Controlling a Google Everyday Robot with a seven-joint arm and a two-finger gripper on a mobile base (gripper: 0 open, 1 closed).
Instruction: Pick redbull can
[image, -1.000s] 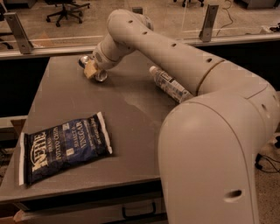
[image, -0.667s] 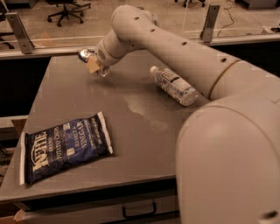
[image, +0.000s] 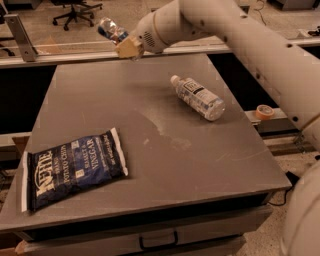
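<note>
Tan two-finger gripper (image: 125, 45) at upper left, clamped on the slim blue-and-silver metal redbull can (image: 111, 29), held aloft just past the far edge of the matte grey tabletop (image: 210, 165). Lying flat near left: dark blue crinkled chip bag (image: 72, 167). On its side, right of centre: clear plastic water bottle (image: 197, 95). Beyond, pale floor and black wheeled office chair (image: 75, 9).

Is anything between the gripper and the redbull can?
Nothing visible. The gripper holds the redbull can in the air over the table's far edge; the water bottle and chip bag lie below, apart from it.
</note>
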